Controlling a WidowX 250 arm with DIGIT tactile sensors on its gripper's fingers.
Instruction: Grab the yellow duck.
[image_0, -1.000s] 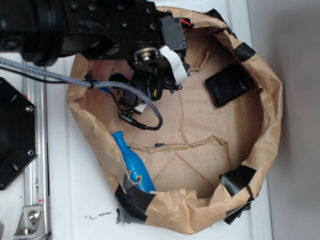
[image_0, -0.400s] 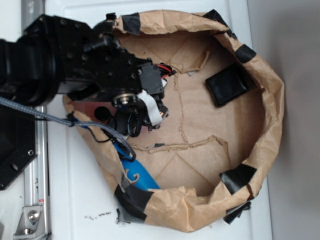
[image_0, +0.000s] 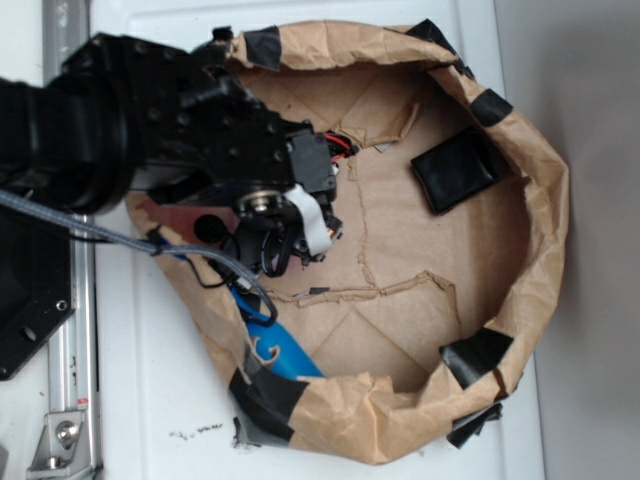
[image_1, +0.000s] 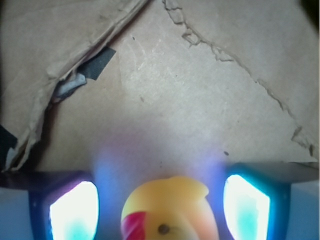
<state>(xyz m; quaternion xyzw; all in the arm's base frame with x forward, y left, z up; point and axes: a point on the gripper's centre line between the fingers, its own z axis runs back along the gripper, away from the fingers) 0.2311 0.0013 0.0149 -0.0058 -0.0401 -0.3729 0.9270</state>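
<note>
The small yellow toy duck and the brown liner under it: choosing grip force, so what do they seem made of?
The small yellow toy duck: probably soft rubber or vinyl, smooth and faintly glossy, with a painted red beak. The brown liner: crumpled kraft paper, matte, torn along ragged edges and patched with black tape.

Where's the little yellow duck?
In the wrist view, the yellow duck sits at the bottom centre, between the two glowing fingers, above the brown paper.

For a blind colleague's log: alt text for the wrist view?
A yellow duck with a red beak sits between the pincer's two glowing fingers, untouched by either, above creased brown paper with black tape.
</note>
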